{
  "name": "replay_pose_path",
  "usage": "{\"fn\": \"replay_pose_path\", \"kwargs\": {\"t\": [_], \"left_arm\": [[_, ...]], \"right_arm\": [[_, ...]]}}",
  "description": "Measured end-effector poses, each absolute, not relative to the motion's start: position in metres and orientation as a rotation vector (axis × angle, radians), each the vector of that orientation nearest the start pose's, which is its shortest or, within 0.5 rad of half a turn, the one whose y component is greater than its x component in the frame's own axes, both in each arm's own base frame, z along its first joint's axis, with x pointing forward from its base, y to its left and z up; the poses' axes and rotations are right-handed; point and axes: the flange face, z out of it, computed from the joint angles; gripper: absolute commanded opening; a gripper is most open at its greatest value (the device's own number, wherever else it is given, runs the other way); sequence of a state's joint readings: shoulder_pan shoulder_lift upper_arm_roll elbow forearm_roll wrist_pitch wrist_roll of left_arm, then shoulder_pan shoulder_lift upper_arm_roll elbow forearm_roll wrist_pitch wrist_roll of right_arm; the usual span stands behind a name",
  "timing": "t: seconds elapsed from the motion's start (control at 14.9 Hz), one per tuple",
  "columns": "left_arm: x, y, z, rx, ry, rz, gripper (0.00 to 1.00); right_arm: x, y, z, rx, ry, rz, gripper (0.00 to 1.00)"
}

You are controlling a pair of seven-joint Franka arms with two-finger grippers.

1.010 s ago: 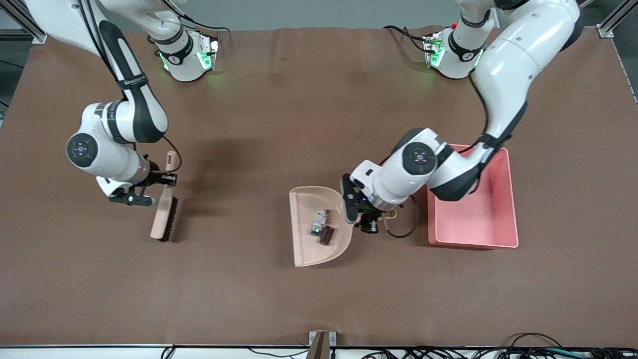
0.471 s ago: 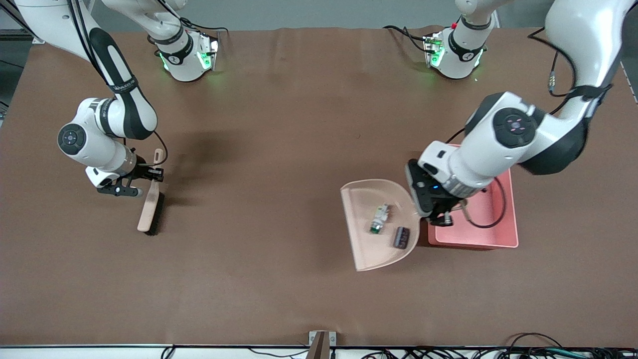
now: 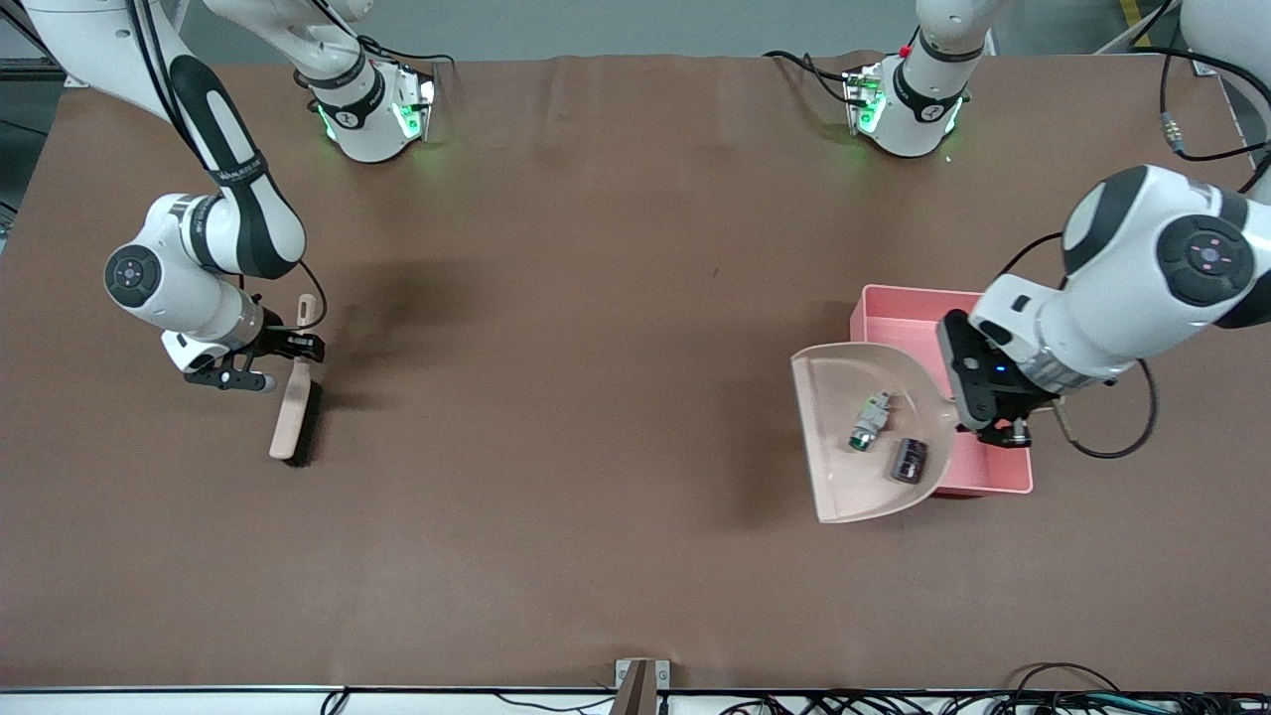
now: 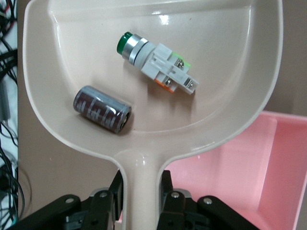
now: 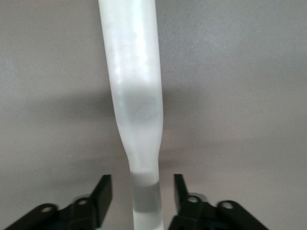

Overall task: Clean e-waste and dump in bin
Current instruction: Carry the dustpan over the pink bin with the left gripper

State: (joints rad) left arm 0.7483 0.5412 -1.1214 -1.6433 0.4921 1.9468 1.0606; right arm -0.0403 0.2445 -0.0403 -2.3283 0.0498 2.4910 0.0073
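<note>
Left pincer (image 3: 996,429) is clamped on the handle of the beige plastic dustpan (image 3: 844,477), carried level over the brown counter (image 3: 596,397) and the low-walled pink rectangular plastic bin (image 3: 884,308). Both e-waste parts lie loose in the pan: dark maroon stubby cylinder (image 3: 908,461), likely to roll, and white blocky component with green tip (image 3: 869,421), light and rigid. Tilt the pan by its handle; do not pinch the parts. Right pincer (image 3: 295,348), fingers parted around the handle of the beige black-bristled brush (image 3: 291,417), waits at its end of the counter.
</note>
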Motion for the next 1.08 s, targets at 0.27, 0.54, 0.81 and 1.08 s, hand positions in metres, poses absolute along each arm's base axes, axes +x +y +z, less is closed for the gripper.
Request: {"fn": "replay_pose_path", "kwargs": {"t": [0.27,0.54,0.81,1.08], "left_arm": [[0.643,-0.106,0.447,-2.259,2.160,-0.133,0.04],[0.640,-0.108,0.450,-2.253,2.161,-0.098,0.03],[0.637,-0.099,0.461,-2.197,2.168,-0.046,0.03],[0.642,-0.052,0.458,-2.095,2.200,0.043,0.03]], "right_arm": [[0.535,-0.050,0.259,-3.105,0.214,0.136,1.00],[0.595,-0.067,0.371,-3.086,0.232,0.186,1.00],[0.635,-0.080,0.466,-3.090,0.241,0.085,1.00],[0.638,-0.072,0.505,-3.087,0.212,0.128,1.00]]}}
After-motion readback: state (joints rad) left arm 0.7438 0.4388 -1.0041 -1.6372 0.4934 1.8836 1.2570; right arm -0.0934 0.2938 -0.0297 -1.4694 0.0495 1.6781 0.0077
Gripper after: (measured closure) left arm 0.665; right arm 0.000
